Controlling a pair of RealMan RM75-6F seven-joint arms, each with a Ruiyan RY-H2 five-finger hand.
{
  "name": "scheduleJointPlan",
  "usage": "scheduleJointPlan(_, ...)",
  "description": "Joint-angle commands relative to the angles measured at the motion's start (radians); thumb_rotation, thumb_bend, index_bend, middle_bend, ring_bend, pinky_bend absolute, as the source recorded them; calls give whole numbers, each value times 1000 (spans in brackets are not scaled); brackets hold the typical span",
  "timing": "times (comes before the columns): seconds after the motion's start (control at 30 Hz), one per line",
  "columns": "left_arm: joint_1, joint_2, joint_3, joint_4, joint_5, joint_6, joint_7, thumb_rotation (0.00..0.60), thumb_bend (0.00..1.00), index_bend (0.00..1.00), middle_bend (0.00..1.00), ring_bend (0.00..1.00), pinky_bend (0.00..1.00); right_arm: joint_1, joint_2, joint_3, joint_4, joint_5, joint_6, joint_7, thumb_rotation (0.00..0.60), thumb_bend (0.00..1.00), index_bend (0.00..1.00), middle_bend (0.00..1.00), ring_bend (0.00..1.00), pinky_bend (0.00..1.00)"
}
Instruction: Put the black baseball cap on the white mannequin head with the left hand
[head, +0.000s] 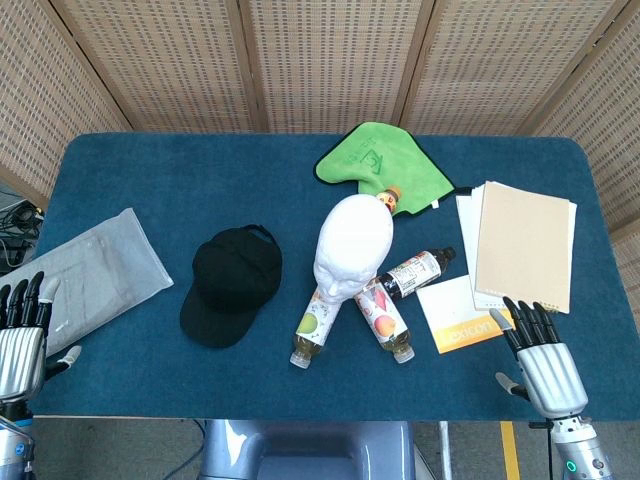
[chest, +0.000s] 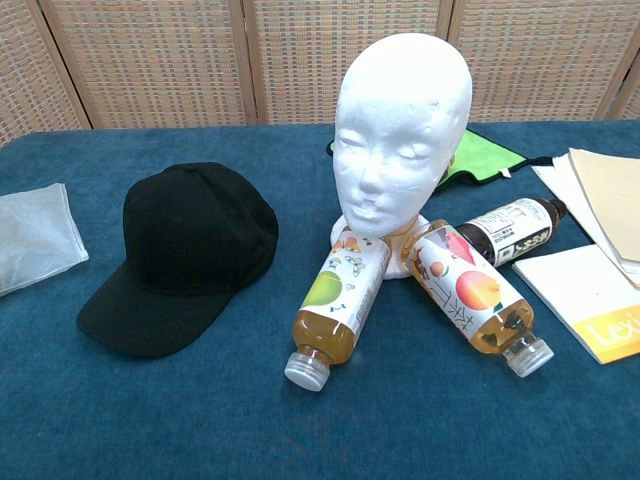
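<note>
The black baseball cap (head: 232, 283) (chest: 180, 255) lies on the blue table, brim toward the front edge, left of the white mannequin head (head: 353, 246) (chest: 402, 125). The head stands upright and bare, facing the front. My left hand (head: 22, 333) hovers at the table's front left corner, fingers straight and apart, holding nothing, well left of the cap. My right hand (head: 540, 353) hangs at the front right edge, also spread and empty. Neither hand shows in the chest view.
Three bottles lie around the head's base: a green-label one (chest: 335, 310), an orange-label one (chest: 470, 300), a dark one (chest: 510, 228). A clear plastic bag (head: 95, 268) lies at left, a green cloth (head: 380, 165) behind, notebooks (head: 522, 243) and an orange-edged booklet (head: 458, 315) at right.
</note>
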Motion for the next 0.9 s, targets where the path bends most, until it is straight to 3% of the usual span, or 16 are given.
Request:
scheduleJointPlan(0.03, -1, 1, 1, -1, 1, -2, 2, 600, 0, 0, 0, 0, 0, -1, -1, -1, 2, -2, 1, 0, 600, 40, 42, 0, 0, 0)
scheduleJointPlan(0.9, -2, -7, 15, -6, 24, 0, 32, 600, 0, 0, 0, 0, 0, -5, 8, -6, -5, -20, 19, 18, 600, 40, 43, 0, 0, 0)
